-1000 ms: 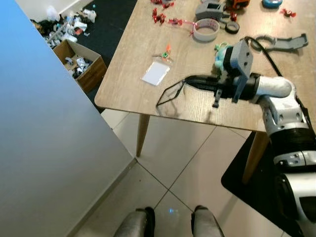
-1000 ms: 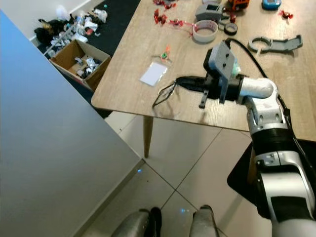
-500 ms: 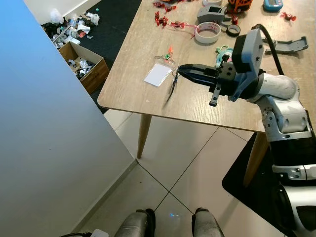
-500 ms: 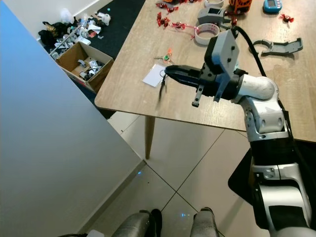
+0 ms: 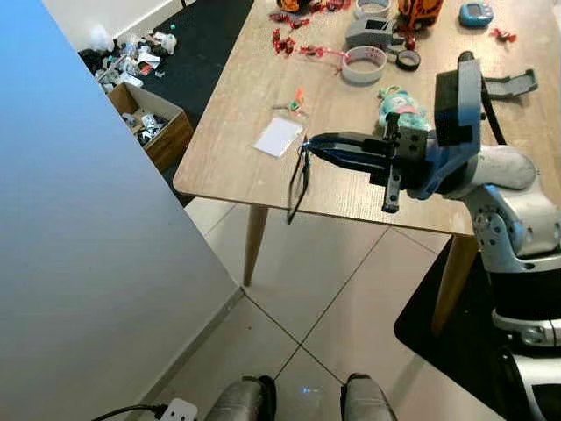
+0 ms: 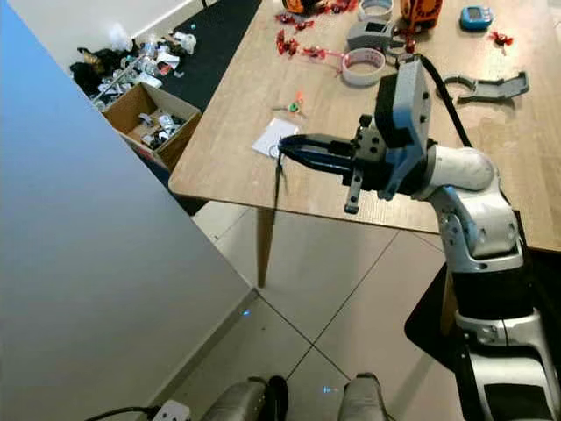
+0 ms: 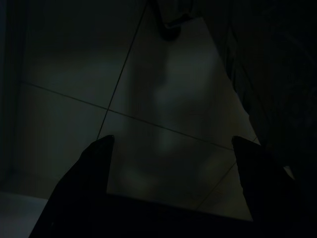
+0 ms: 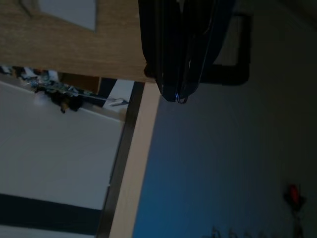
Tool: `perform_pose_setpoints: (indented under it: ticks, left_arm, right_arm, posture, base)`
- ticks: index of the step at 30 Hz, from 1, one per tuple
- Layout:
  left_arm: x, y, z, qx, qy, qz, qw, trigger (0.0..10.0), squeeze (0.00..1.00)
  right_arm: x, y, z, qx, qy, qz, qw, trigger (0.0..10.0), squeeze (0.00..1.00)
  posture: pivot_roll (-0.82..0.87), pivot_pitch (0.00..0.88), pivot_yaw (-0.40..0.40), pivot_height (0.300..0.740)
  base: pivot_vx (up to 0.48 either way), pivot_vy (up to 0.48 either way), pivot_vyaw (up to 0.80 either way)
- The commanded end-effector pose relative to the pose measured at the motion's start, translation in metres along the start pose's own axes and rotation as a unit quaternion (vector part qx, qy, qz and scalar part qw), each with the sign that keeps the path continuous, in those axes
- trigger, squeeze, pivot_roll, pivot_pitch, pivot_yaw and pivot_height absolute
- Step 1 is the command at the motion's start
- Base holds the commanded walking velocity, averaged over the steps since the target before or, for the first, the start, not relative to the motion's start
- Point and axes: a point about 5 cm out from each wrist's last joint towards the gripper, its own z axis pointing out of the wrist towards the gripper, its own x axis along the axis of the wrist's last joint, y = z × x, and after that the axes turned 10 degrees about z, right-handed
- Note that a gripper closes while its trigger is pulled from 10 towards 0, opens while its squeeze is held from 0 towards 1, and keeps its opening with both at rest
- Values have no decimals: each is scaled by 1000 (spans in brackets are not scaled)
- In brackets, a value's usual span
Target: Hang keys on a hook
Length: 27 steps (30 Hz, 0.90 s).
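Black right fingers clenched on dangling key lanyard, above wooden table edge

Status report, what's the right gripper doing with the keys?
Right gripper shut on the key lanyard, raised above the table edge; strap dangles free. Left gripper open, idle over floor tiles. Grey hook-shaped bracket visible.

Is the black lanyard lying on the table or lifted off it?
Lifted: the right gripper pinches its top, and the black lanyard hangs past the table edge.
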Motion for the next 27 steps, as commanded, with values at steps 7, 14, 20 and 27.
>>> perform_pose_setpoints:
  ticks: [7, 14, 20, 27]
  left_arm:
    - [-7, 5, 1, -3, -18, -9, 1000, 10000, 0]
    - [3, 3, 3, 4, -7, -12, 1000, 10000, 0]
    - [7, 2, 4, 7, -6, -13, 1000, 10000, 0]
    - [3, 1, 3, 10, -13, -13, 1000, 10000, 0]
  right_arm:
    - [-53, -34, 32, 5, -54, 63, 997, 10000, 0]
    - [-91, -66, 50, 36, -75, 127, 988, 10000, 0]
    - [-122, -83, 52, 32, -119, 153, 981, 10000, 0]
    - [-142, -92, 51, 7, -149, 159, 976, 10000, 0]
  posture:
    - [-109, 169, 118, 740]
    - [-109, 139, 110, 740]
    - [-108, 124, 110, 740]
    - [-109, 104, 109, 740]
  base:
    - [0, 0, 0]
    - [0, 0, 0]
    - [0, 0, 0]
    - [0, 0, 0]
